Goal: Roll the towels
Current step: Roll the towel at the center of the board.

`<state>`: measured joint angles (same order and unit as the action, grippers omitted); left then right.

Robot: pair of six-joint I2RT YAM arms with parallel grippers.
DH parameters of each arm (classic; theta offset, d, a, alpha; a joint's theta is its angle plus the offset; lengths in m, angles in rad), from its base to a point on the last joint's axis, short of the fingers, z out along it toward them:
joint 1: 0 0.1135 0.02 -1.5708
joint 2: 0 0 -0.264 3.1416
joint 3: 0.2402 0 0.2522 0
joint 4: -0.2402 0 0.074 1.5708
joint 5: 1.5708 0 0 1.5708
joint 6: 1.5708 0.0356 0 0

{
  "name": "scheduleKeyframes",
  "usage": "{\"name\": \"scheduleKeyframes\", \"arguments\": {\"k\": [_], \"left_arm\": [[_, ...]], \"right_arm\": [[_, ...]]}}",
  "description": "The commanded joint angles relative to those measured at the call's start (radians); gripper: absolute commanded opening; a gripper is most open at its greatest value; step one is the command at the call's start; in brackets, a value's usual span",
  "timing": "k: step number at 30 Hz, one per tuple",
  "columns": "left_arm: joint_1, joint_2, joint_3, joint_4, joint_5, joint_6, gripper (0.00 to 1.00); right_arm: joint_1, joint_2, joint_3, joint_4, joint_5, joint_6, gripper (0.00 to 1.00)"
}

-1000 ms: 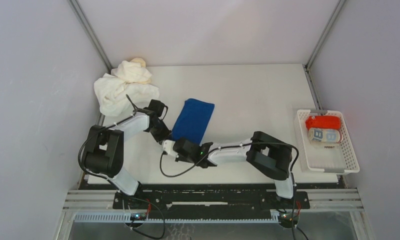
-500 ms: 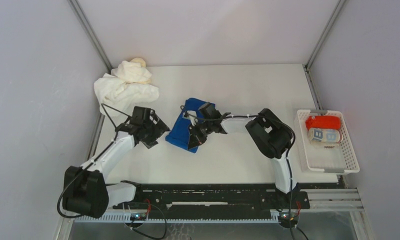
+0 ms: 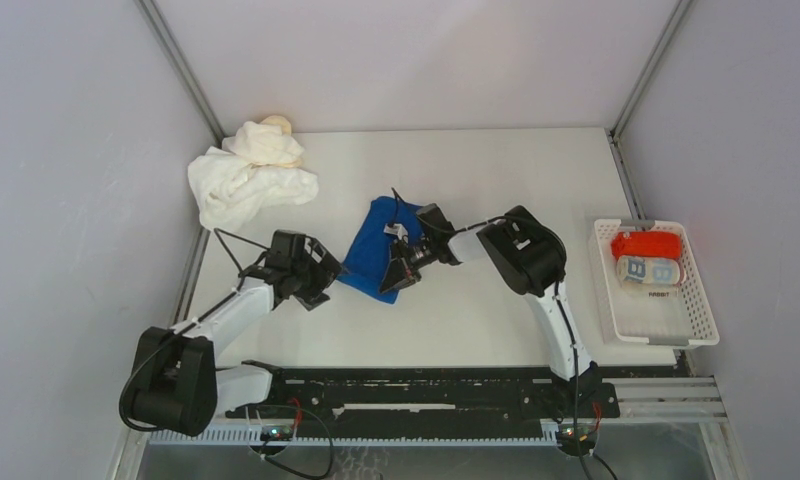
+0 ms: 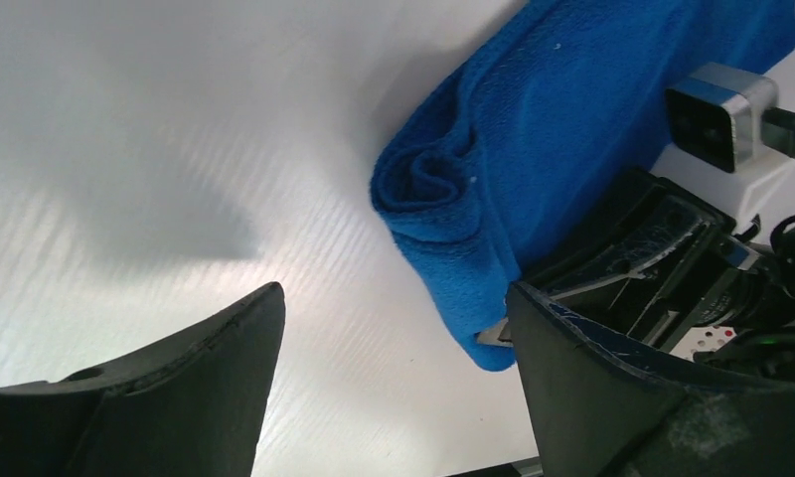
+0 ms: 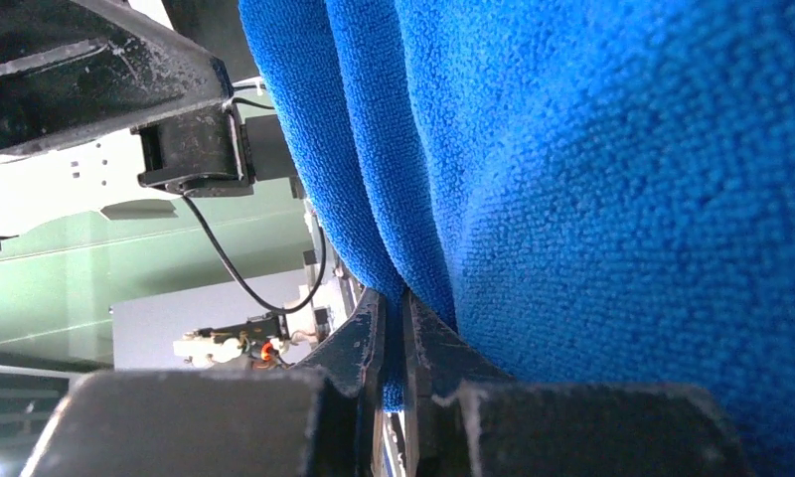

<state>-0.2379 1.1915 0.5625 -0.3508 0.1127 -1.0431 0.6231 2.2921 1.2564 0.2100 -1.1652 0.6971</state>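
It was a robotics lab test cell: plain grey panels (image 3: 66, 150) on metal corner posts (image 3: 181, 70) boxed in a white desk (image 3: 506, 170), with two robot arms (image 3: 223, 311) (image 3: 561, 325) bolted to a rail (image 3: 426, 400) beside slotted cable trunking (image 3: 376, 433).

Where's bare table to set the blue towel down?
Widest bare table: far side, between the blue towel and the basket. Also the near centre, in front of the towel. Crowded: around the towel, where left hand and right hand meet, and the white towels in the far-left corner.
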Motion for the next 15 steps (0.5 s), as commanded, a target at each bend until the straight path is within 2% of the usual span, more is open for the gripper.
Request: {"name": "scheduleKeyframes", "arguments": {"k": [1,6,11,15], "left_arm": [[-0.017,0.03,0.004,0.117,0.033,-0.033,0.86],[-0.024,0.096,0.029,0.133,0.022,-0.035,0.8],[-0.033,0.181,0.046,0.145,0.019,-0.042,0.68],[-0.036,0.245,0.064,0.154,0.014,-0.034,0.54]], "right_arm": [[-0.002,0.037,0.046,-0.122,0.038,-0.03,0.0],[-0.002,0.05,0.077,-0.182,0.051,-0.062,0.0],[-0.002,0.062,0.097,-0.204,0.068,-0.064,0.0],[-0.001,0.057,0.116,-0.238,0.088,-0.082,0.0]]}}
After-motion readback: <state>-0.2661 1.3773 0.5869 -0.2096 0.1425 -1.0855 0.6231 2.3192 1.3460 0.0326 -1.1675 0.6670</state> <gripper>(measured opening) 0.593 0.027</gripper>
